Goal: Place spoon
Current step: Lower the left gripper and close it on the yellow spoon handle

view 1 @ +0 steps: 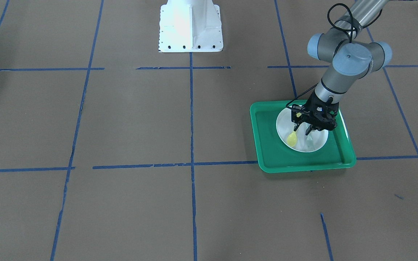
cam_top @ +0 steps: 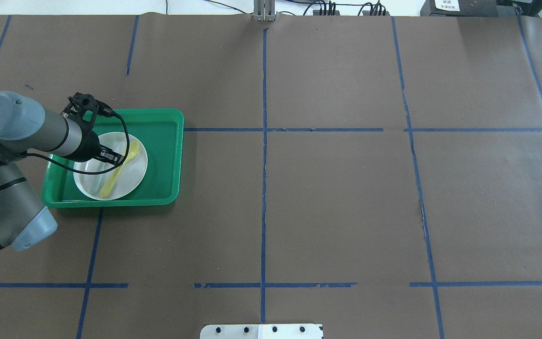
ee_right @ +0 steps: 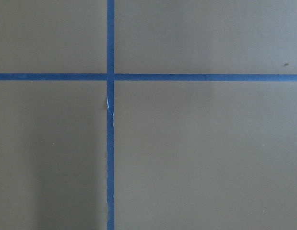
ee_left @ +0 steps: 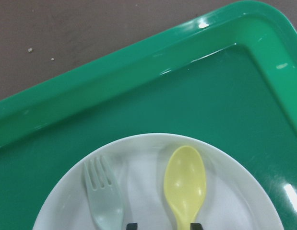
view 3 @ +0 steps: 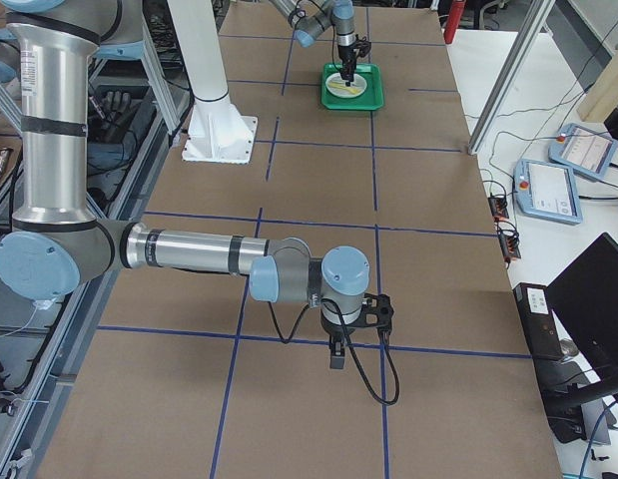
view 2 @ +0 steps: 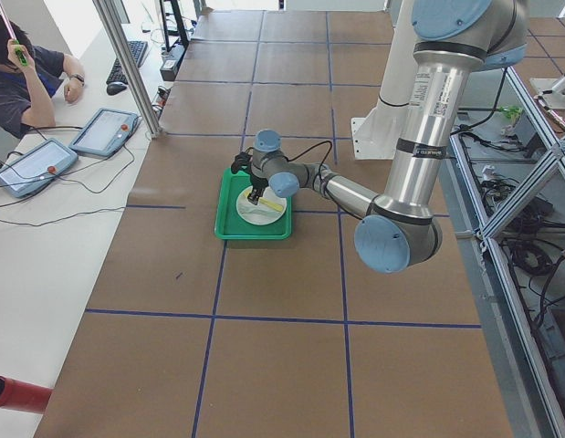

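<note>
The yellow spoon lies on a white plate inside a green tray. In the overhead view the spoon lies slanted across the plate. My left gripper hangs low over the plate and is open. In the left wrist view its fingertips stand on either side of the spoon's handle, and the spoon bowl lies beside a pale grey-green fork. My right gripper hovers over bare table far from the tray; I cannot tell if it is open or shut.
The tray sits on brown paper marked with blue tape lines. The white robot base stands at the table's robot side. An operator sits at a side desk with tablets.
</note>
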